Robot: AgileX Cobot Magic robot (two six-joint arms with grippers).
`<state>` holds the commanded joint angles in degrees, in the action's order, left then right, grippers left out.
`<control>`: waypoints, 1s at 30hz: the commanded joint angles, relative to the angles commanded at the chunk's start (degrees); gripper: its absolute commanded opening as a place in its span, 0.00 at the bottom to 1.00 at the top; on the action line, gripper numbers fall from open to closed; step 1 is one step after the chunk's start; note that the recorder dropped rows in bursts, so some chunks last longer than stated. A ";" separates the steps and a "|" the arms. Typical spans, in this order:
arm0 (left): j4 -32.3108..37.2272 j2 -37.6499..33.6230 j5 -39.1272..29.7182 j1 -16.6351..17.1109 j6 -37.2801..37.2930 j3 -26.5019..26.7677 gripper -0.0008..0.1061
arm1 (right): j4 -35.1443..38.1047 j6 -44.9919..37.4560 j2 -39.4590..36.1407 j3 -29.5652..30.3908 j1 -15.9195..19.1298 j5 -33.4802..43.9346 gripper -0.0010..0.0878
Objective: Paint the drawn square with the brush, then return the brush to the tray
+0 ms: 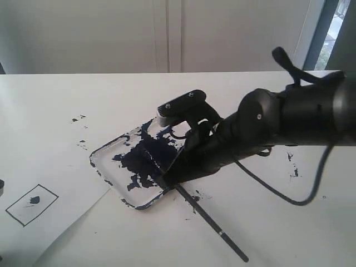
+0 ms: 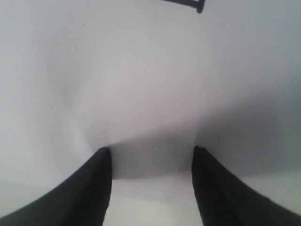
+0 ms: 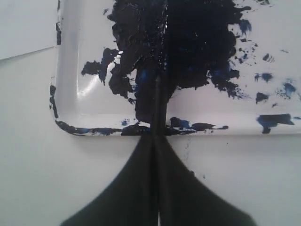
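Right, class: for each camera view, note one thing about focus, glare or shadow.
Exterior view: bright window glare top right. Left wrist view: soft, left gripper shadows the white surface. Right wrist view: right gripper blurred near the lens, glints on paint in the tray.

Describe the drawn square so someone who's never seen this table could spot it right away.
Find the white tray smeared with blue-black paint mid-table. Down-left of it in the exterior view lies a white paper sheet, and the drawn square sits on it. It is the only thin black outline, white inside but for one small dark dab, unlike the loose paint splatters.
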<state>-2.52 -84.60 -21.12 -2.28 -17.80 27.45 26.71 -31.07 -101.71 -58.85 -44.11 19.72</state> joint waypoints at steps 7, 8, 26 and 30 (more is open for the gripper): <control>0.00 0.00 0.59 0.00 0.00 0.00 0.53 | 2.56 -1.32 -4.90 -5.92 0.00 0.47 0.01; 0.00 0.00 0.59 0.00 0.00 0.00 0.53 | 3.37 -1.77 -5.24 -6.66 0.00 0.99 0.01; 0.00 0.00 0.59 0.00 0.00 0.00 0.53 | 10.61 -7.10 -10.43 -12.02 -0.13 7.63 0.01; 0.00 0.00 0.59 0.00 0.00 0.00 0.53 | 8.55 -7.10 -10.56 -12.02 -0.13 6.12 0.01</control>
<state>-2.52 -84.60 -20.53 -2.28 -17.80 27.45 35.26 -38.17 -112.27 -70.87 -44.24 25.84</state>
